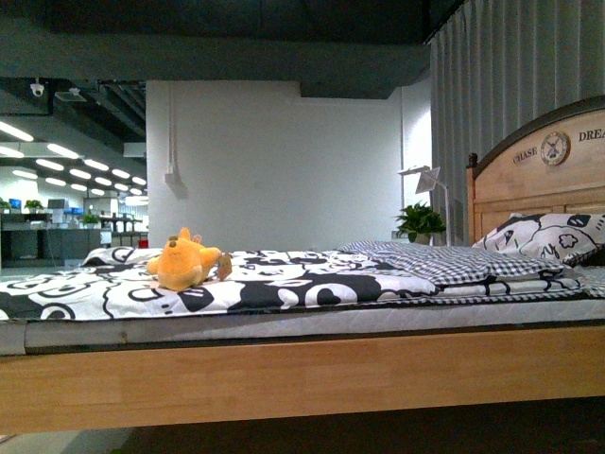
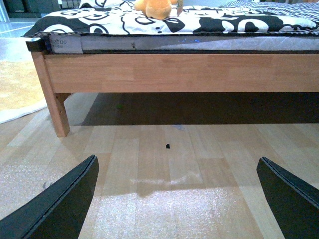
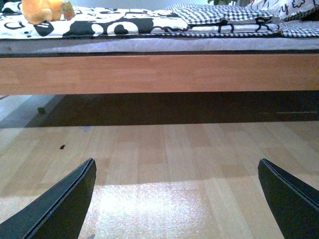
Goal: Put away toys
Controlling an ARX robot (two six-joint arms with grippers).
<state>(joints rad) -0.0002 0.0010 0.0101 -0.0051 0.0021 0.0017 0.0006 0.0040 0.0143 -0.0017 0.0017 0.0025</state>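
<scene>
The orange-yellow plush toy (image 1: 186, 261) is lying on the black-and-white bedspread (image 1: 284, 288), its pointed tuft sticking up. In my front view it is sitting at about 9 o'clock from the middle of the bed, close to the near edge of the mattress. Both wrist cameras are picking it up too, on the bedspread above the rail: the left one (image 2: 155, 8) and the right one (image 3: 42, 10).

My left gripper (image 2: 177, 162) is hanging low, near the wooden floor (image 2: 164, 199), pointing level at the bed's wooden side rail (image 2: 174, 72). Its two dark fingers (image 2: 65, 204) are spreading wide apart, with only floorboards showing between them, well short of the toy. My right gripper (image 3: 177, 162) is doing the same, low and level, its fingers (image 3: 289, 199) parted wide and gripping nothing, facing the rail (image 3: 159, 73) further toward the headboard end.

Out from the toy, a folded checked blanket (image 1: 444, 260) is lying at 3 o'clock of it, and past that a patterned pillow (image 1: 548, 235) is leaning against the wooden headboard (image 1: 539, 184). A potted plant (image 1: 421, 222) and a white lamp (image 1: 425, 178) are standing behind the bed, at about 2 o'clock of the toy.
</scene>
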